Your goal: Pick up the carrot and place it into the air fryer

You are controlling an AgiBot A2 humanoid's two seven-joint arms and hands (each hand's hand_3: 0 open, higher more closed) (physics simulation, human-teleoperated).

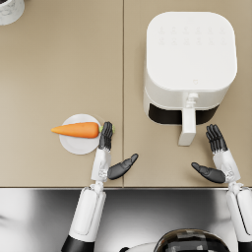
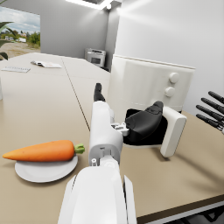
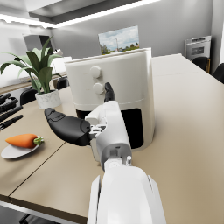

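the carrot [image 1: 77, 130] lies across a small plate [image 1: 78, 145], left of the fryer [image 1: 189, 69]. it looks stiff, light and smooth, best gripped mid-body. the left hand [image 1: 109, 152] is beside its stem end, the right hand [image 1: 216, 157] near the fryer; both hold nothing, fingers apart.

Tan tabletop [image 1: 59, 69] w/ a seam running down the middle, steel-looking edge strip [image 1: 147, 211] along the near side. Grey walls all round, bright ceiling light strip [image 3: 87, 13] overhead. Window [image 2: 19, 30] showing sky & greenery. Potted plant [image 3: 39, 74] in a white pot, dark chairs [image 3: 210, 65] behind, wall oven [image 3: 197, 46] far back.
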